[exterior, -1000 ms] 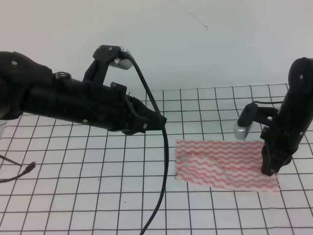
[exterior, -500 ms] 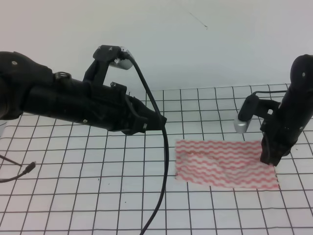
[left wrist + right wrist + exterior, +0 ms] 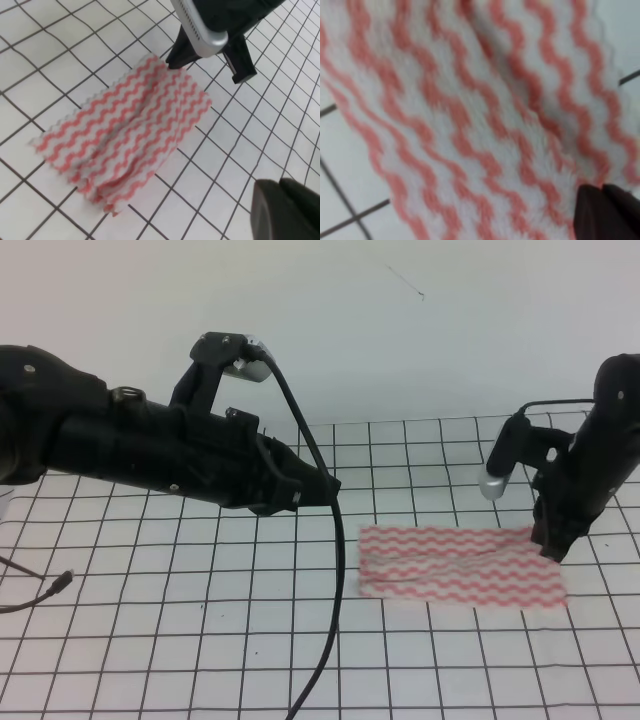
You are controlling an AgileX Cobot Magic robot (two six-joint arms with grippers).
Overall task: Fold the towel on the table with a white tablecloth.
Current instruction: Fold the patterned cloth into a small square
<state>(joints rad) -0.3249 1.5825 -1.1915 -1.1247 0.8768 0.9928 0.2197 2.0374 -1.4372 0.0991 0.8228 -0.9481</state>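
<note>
The left arm is reaching in from the left edge of the exterior high view, stretched nearly level above the bench [image 3: 150, 640], its dark bulk tapering toward the left claw [image 3: 318, 490], which is hanging over the grid cloth well apart from the towel [image 3: 460, 566]. A black cable [image 3: 335, 570] is looping down from the camera mount on that arm and trailing off the lower edge. Whether the left claw is released or clenched cannot be told; only a dark blurred tip of it is showing at the bottom right of its own wrist view.

The right arm is standing steeply at the right side, forearm pointing down, with the right claw [image 3: 552, 548] coming down at the towel's far right corner. In the left wrist view its dark fingers [image 3: 176, 56] are meeting the upper corner of the towel [image 3: 125, 130], and the claw tips look pinched together on the cloth there, so it appears to be grasping the towel, though the contact is small. The right wrist view is filled with blurred pink-red and white waves of the towel [image 3: 470, 115], with a dark fingertip at the lower right.

The towel is lying on the white tablecloth [image 3: 200, 580], right of centre, as a narrow strip with a crease running along its length. The tablecloth is flat and smooth. A plain pale wall [image 3: 400, 330] is rising behind the bench.
</note>
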